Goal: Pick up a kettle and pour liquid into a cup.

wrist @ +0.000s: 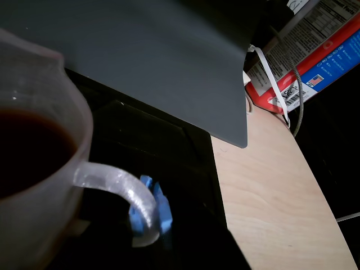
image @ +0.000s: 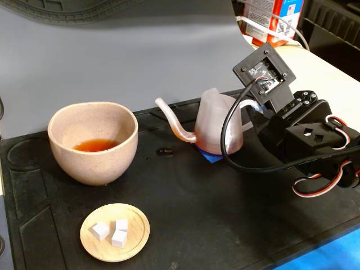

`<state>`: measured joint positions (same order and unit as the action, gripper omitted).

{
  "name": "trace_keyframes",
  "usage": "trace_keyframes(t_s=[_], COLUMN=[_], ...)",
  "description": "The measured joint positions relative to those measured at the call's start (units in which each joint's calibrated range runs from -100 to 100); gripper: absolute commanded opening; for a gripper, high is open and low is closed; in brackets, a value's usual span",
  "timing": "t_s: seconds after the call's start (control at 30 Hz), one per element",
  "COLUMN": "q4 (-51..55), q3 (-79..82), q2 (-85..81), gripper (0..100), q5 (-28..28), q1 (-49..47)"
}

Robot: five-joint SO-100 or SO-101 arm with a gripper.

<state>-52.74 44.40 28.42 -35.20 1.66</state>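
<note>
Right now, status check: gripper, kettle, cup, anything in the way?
Gripper at kettle handle, blue jaw tips visible. Kettle upright on mat, liquid inside. Cup already holds some liquid. Path to cup clear; wooden dish off to the side.

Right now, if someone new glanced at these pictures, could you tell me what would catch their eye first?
Probably the large speckled cup at the left of the fixed view, with a shallow pool of reddish liquid in it. Next, the translucent kettle at centre, its thin spout aimed at the cup, with the black arm crowding in from the right behind its handle. Nearer the camera sits a small wooden dish holding white cubes.
</note>
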Motion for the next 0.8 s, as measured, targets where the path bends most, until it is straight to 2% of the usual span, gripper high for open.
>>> trace_keyframes(t_s=[0.27,0.3,0.37,0.6,0.8], q4=[0.0,0.0,0.0,-0.1,-0.1], q3=[0.0,0.0,0.0,0.0,0.0], q2=[0.0,0.0,0.0,0.0,0.0], gripper=[2,10,20,24,24], q5=[0.0,0.0,0.0,0.0,0.0], q1=[0.0,0.0,0.0,0.0,0.0])
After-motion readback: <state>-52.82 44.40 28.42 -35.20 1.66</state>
